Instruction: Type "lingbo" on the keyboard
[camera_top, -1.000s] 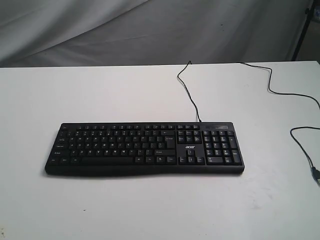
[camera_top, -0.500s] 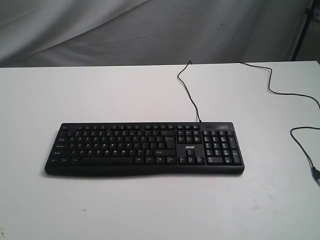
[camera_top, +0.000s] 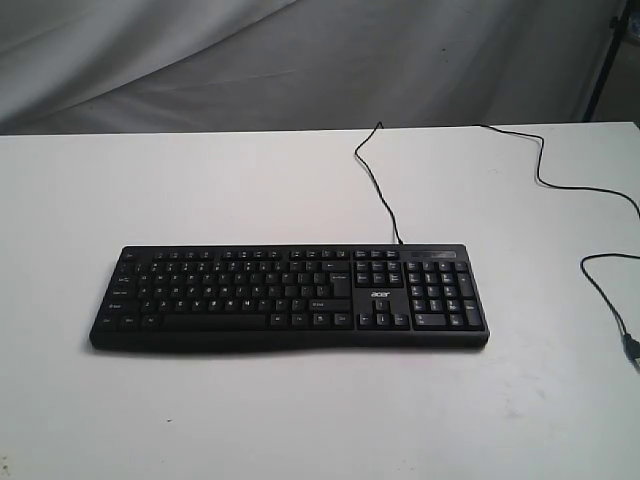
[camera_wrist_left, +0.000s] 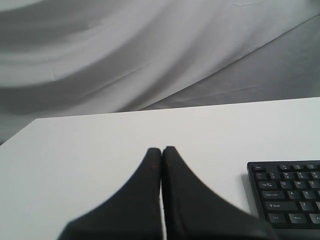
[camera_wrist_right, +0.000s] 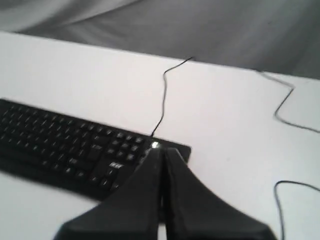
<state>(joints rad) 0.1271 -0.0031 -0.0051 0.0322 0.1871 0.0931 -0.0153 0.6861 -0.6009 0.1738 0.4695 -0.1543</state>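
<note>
While the keyboard (camera_top: 290, 297) is lying flat at the middle of the tabletop (camera_top: 200, 180) (cable (camera_top: 372, 180) trailing toward the far edge), the left pincer (camera_wrist_left: 161, 149) and right pincer (camera_wrist_right: 162, 150) are both sitting clenched, empty.

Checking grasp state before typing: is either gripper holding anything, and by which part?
Nothing held. Left gripper and right gripper: jaws shut, empty. The keyboard lies free on the table.

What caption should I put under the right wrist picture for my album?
Shut right hand facing the black keyboard, its thin cable snaking across the white table.
</note>
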